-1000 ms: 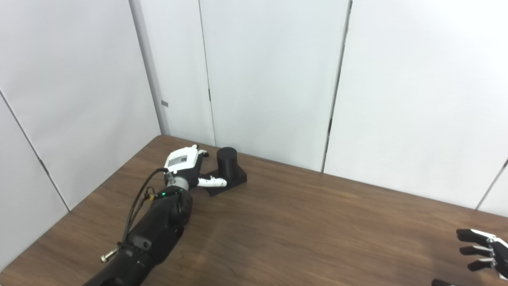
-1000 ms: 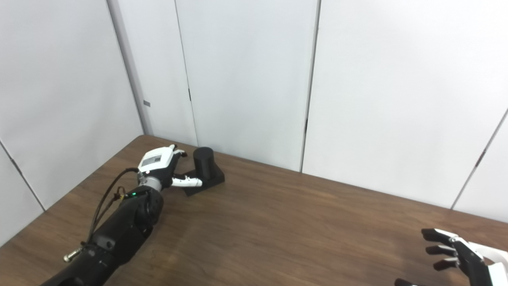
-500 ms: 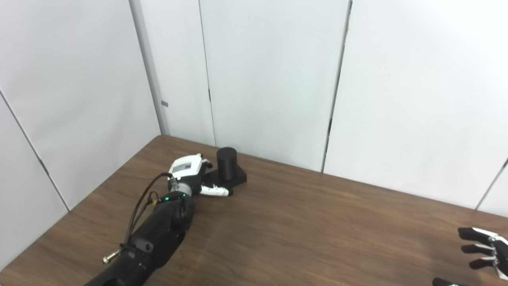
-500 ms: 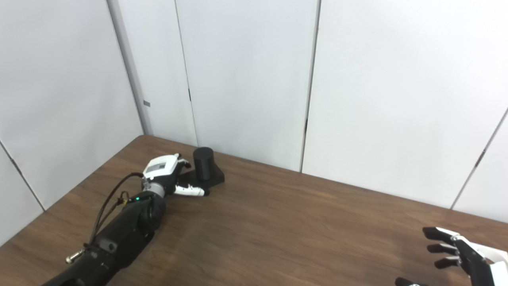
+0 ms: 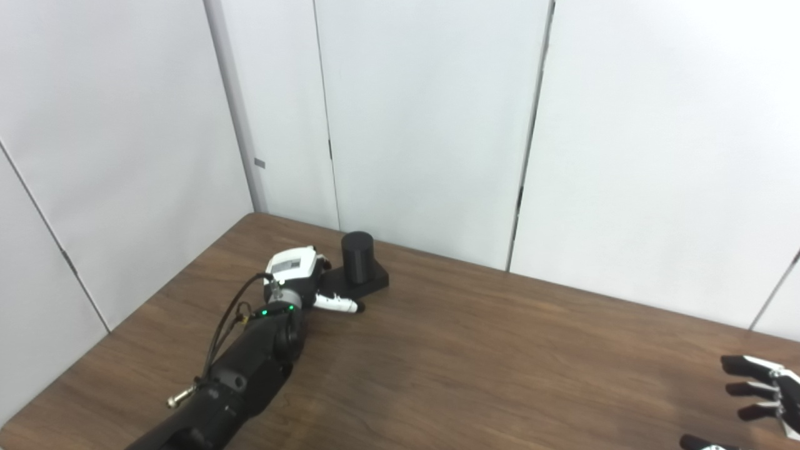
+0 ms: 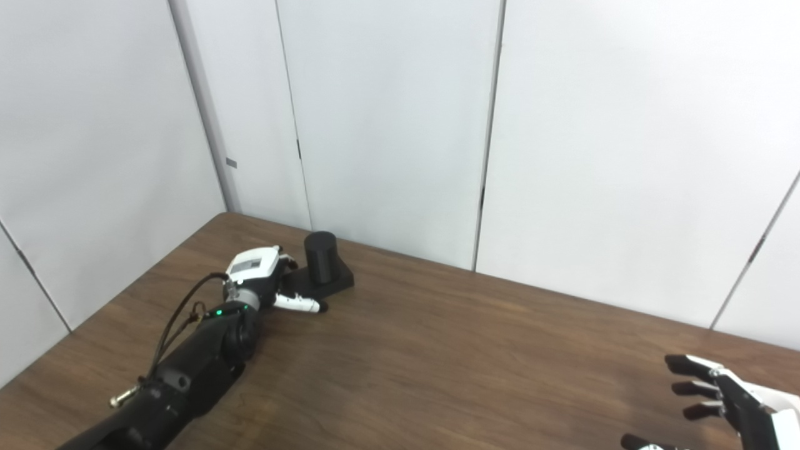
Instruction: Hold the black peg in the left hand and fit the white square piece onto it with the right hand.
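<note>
The black peg (image 5: 357,257) is a short upright cylinder on a flat black square base (image 5: 375,282), standing at the far left of the brown table (image 5: 475,350). My left hand (image 5: 299,278) lies low at the near-left edge of the base, its thumb (image 5: 337,304) stretched along the base's front; whether its fingers grip the base is hidden. It shows the same in the right eye view (image 6: 261,275). My right hand (image 6: 725,400) is open and empty at the bottom right edge. The white square piece is partly in view behind that hand.
White wall panels (image 5: 425,125) stand right behind the table's far edge and along its left side, close behind the peg.
My left hand has moved right and lower, closing in on the base's near-left edge, with the thumb now along its front. The right hand has barely moved.
</note>
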### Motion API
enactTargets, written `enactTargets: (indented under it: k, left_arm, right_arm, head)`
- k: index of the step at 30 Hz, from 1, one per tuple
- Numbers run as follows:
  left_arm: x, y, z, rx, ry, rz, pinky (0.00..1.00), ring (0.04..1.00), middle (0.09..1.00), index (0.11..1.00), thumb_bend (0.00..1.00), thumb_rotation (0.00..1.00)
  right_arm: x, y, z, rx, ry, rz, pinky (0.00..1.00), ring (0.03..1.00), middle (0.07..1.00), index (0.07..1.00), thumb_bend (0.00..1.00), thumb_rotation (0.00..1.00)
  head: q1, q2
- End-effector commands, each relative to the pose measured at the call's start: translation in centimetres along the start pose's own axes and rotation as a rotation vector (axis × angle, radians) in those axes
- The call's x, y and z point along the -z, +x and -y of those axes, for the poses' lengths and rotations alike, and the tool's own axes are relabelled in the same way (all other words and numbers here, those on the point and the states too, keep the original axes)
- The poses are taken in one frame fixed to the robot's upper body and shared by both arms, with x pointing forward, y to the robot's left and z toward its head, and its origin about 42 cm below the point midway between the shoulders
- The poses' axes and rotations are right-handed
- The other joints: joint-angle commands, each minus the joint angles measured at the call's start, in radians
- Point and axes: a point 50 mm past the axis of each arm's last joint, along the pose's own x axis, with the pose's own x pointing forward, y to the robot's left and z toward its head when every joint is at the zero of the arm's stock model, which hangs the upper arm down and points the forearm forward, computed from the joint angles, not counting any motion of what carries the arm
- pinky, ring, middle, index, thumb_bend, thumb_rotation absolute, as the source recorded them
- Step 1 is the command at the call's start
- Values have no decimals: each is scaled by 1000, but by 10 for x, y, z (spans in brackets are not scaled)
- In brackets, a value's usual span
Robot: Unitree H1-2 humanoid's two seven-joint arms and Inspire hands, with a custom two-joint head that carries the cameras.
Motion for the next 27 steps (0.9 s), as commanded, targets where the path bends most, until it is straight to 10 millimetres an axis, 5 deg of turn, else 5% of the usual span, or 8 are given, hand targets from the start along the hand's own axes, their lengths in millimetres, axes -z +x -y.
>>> enactTargets:
  k: [1, 10, 17, 22, 24, 27]
  left_arm:
    - [-6, 12, -31, -89, 6, 15, 998, 1000, 1000, 821, 1000, 576]
    - [-10, 16, -29, -76, -27, 40, 988, 1000, 996, 792, 998, 494]
    - [-11, 15, -21, -58, -67, 105, 842, 979, 925, 703, 828, 210]
    - [-10, 12, -11, -20, -86, 158, 850, 940, 885, 593, 749, 91]
    - [-10, 11, -8, -10, -79, 171, 818, 904, 855, 508, 565, 67]
    - [-10, 11, -3, 10, -102, 169, 780, 879, 830, 485, 527, 58]
  right_arm:
    - [-12, 6, 8, 33, -1, 61, 487, 629, 704, 680, 606, 0]
    - [-13, 4, 8, 36, -2, 52, 479, 626, 709, 685, 600, 0]
    - [-14, 4, 10, 40, -1, 60, 480, 622, 704, 678, 601, 0]
    - [-14, 3, 12, 40, 5, 56, 482, 627, 707, 678, 596, 0]
    - [-15, 3, 13, 39, 5, 56, 483, 628, 708, 681, 594, 0]
    - [-15, 3, 13, 37, 4, 53, 488, 633, 714, 685, 591, 0]
  head:
    - [0, 1]
    - [-7, 5]
    - [-8, 12]
    - [-5, 19]
    - [-5, 20]
    - [-3, 22]
